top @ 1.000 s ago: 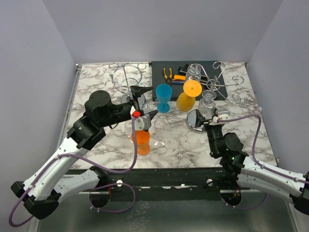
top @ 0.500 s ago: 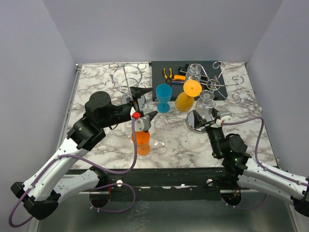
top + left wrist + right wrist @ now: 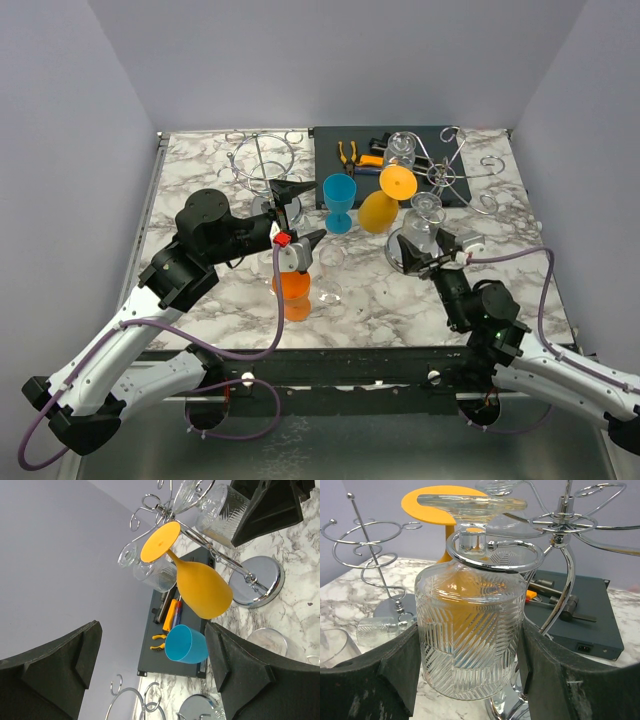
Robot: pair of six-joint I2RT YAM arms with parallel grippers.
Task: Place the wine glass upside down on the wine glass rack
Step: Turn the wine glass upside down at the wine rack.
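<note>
A clear ribbed wine glass (image 3: pixel 470 640) hangs upside down, its stem inside a ring (image 3: pixel 495 555) of the chrome wine glass rack (image 3: pixel 440 178). My right gripper (image 3: pixel 470 680) is shut on its bowl, one finger on each side. From above, the glass (image 3: pixel 425 215) sits just left of the rack's post, above the round base (image 3: pixel 400 255). A yellow glass (image 3: pixel 383 205) and another clear glass (image 3: pixel 402 148) hang inverted on the same rack. The left gripper (image 3: pixel 298 215) stands open and empty above an orange cup (image 3: pixel 293 288).
A second chrome rack (image 3: pixel 262 160) stands at the back left. A blue glass (image 3: pixel 339 195) is upright in the middle, and a clear glass (image 3: pixel 330 270) stands beside the orange cup. A dark tool tray (image 3: pixel 330 145) with pliers (image 3: pixel 348 152) lies at the back.
My right arm has swung its wrist rightward, carrying the clear glass slightly left and up along the rack ring. The left arm has stayed still.
</note>
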